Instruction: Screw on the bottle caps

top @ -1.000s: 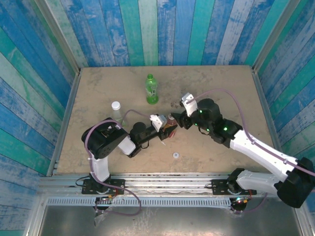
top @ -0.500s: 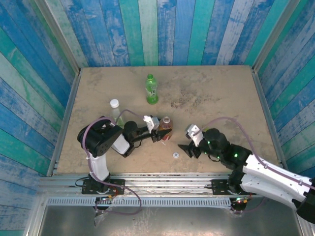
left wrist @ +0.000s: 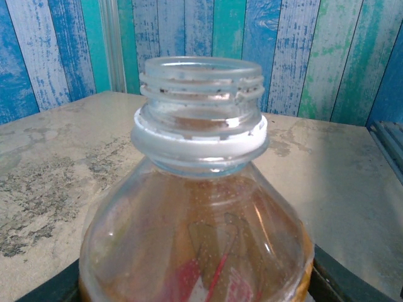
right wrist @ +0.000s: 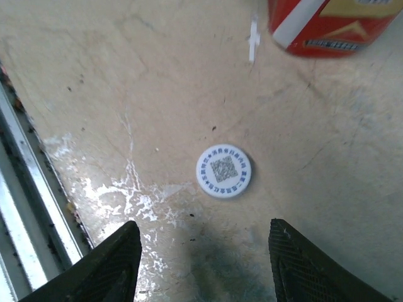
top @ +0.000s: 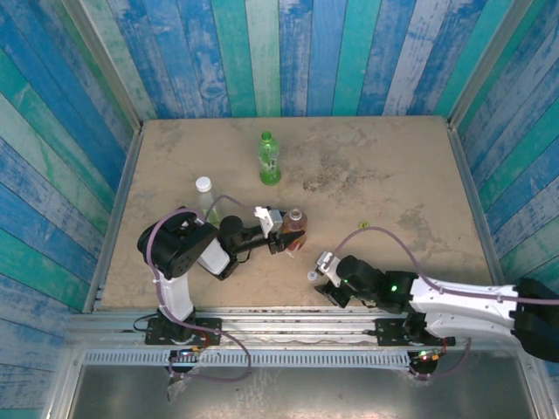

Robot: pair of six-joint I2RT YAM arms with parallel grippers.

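Observation:
The amber bottle [top: 295,218] with a red label stands upright at the table's middle, its threaded neck [left wrist: 200,94] bare. My left gripper [top: 288,238] is shut on its body. One white bottle cap [right wrist: 223,171], printed side up, lies flat on the table just ahead of my right gripper [right wrist: 204,236], whose jaws stand open and apart from it. In the top view this cap [top: 311,277] lies near the front edge. The green bottle [top: 269,160] wears a green cap. The clear bottle [top: 205,197] wears a white cap.
A metal rail [right wrist: 22,207] runs along the table's near edge, just on the near side of my right gripper. Blue and green plank walls [top: 279,52] close in the table on three sides. The amber bottle's base [right wrist: 327,22] stands beyond the loose cap.
My right arm has swung away from the amber bottle, down toward the near edge, to just right of the loose white cap, and its jaws have narrowed somewhat. The left gripper keeps holding the bottle.

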